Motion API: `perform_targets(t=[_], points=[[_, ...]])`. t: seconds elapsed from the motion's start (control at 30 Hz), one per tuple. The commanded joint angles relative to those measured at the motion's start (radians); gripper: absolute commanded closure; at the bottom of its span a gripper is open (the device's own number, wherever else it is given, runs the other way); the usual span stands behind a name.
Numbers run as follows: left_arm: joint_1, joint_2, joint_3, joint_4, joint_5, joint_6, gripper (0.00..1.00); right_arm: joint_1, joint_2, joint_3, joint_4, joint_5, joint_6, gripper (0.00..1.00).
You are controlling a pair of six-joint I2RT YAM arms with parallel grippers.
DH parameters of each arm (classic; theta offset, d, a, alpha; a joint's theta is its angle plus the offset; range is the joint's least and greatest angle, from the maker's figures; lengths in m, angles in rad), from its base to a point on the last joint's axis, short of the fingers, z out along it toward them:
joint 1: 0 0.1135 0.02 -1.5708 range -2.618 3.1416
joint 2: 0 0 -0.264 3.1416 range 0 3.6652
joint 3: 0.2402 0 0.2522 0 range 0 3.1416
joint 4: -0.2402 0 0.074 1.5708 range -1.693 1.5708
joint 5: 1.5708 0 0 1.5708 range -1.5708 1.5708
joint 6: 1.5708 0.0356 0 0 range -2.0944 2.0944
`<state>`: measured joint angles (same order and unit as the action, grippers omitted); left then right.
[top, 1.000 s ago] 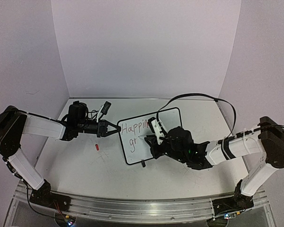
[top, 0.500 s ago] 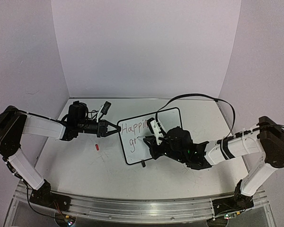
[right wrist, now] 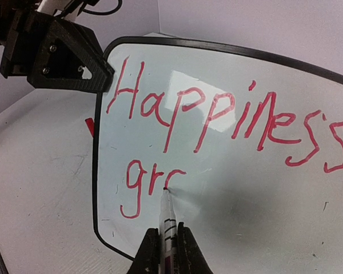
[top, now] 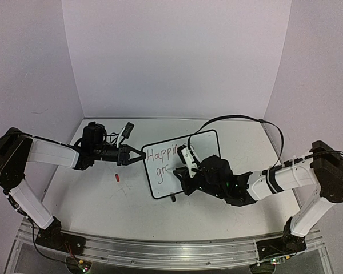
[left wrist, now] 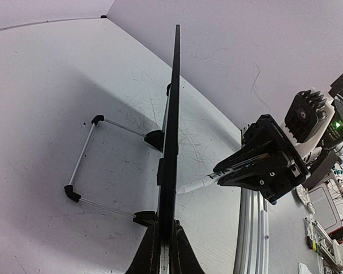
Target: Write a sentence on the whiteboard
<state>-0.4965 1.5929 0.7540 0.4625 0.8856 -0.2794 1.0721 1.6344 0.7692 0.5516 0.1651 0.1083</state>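
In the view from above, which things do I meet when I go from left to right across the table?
Left hand, shut on the whiteboard at its left edge → the sentence in red letters → right hand, shut on the marker → right arm's white forearm.

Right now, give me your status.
Left gripper shut on whiteboard edge. Right gripper shut on marker, tip on it. Sentence: "Happiness gr", next letter started. Nothing blocking.

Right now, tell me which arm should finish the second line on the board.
Right. The right gripper grips the marker, tip on the board at the unfinished second line. The left gripper is shut on the board's edge, steadying it.
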Motion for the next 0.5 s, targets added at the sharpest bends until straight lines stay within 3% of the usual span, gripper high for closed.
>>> perform_targets(t=[0.0,0.47], points=[[-0.007,0.005,0.026,-0.038,0.014,0.029,1.00,0.002,-0.016,-0.018,-0.014,0.014,0.016,1.00],[-0.007,0.005,0.026,-0.038,0.014,0.028,1.00,0.002,-0.054,-0.042,-0.023,0.067,0.019,1.00]])
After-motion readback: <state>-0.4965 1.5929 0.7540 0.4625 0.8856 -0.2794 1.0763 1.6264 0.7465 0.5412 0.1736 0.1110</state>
